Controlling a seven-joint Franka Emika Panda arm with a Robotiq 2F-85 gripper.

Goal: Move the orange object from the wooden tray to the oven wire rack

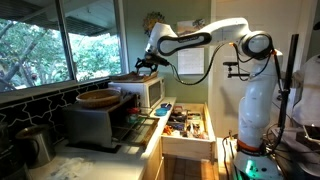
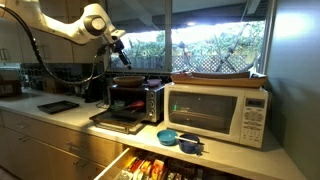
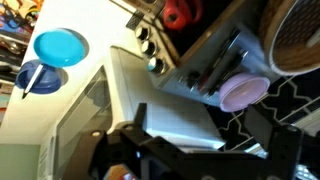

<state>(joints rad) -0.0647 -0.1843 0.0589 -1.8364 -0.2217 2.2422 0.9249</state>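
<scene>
My gripper (image 1: 149, 63) hangs to the oven side of the flat wooden tray (image 2: 222, 77) that lies on top of the white microwave (image 2: 218, 112). It also shows in an exterior view (image 2: 118, 45). In the wrist view the dark jaws (image 3: 175, 165) fill the bottom edge, and I cannot tell whether they are open. A small orange patch (image 3: 122, 172) shows beside them. A red-orange object (image 3: 180, 12) lies at the open front of the small grey oven (image 2: 130, 100). The dark wire rack (image 2: 118, 117) sits pulled out at the oven's open door.
A deep wooden bowl (image 1: 100, 98) stands on the oven. Blue bowls (image 3: 58, 47) sit on the counter in front of the microwave. A pale drawer of colourful items (image 1: 186, 125) stands open below. A pink bowl (image 3: 245, 92) lies on top of the oven. Windows are close behind.
</scene>
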